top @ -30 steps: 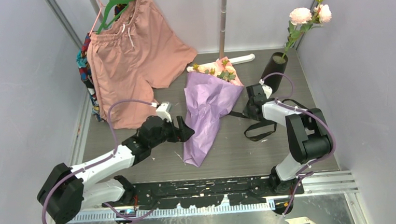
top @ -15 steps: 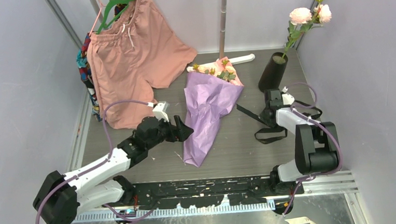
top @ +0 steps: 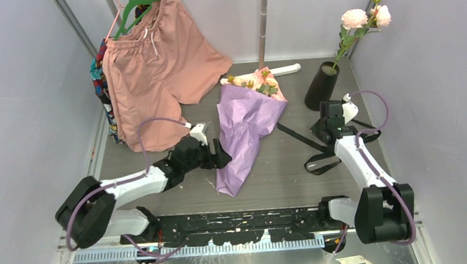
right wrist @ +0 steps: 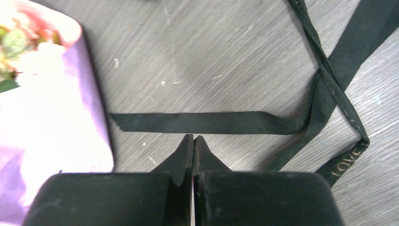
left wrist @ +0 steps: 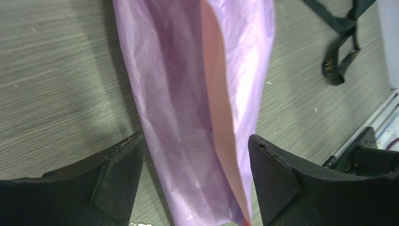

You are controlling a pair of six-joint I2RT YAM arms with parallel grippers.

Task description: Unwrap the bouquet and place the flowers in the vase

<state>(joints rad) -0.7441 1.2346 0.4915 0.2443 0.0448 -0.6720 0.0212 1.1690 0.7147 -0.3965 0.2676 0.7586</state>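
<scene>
- the worktop [top: 282, 172] has open grey room between the bouquet and the near rail, and more on the right around the ribbon. walls close in on both sides and at the back, so wide swings have little margin.
- the salmon shorts [top: 153, 63] hang at the far left and spill onto the worktop. paper dragged that way could snag the cloth.
- the bouquet [top: 246, 122] lies mid-worktop, narrow tip toward the arms and open mouth toward the back wall. the lilac paper is wrapped round the stems, and no ribbon shows round it.
- the left fingers [top: 220, 155] stand apart, one on each side of the cone's narrow lower part; i cannot tell whether they touch it. closing here may pinch the hidden stems with the paper, so the flowers would drag along, or the thin sheet might tear or slip.
- the right fingers [right wrist: 193, 141] are pressed together on nothing, tips well above the ribbon.
- the vase [top: 321, 87] stands upright at the far right, near the wall, with two pale blooms [top: 359, 19] leaning out. it is tall and narrow, and the right arm works close by, so a nudge could topple it.
- the black ribbon [top: 318, 157] lies in slack loops beside the right arm and could catch on it.
- the flowers [top: 258, 82] poke from the cone's mouth.
</scene>
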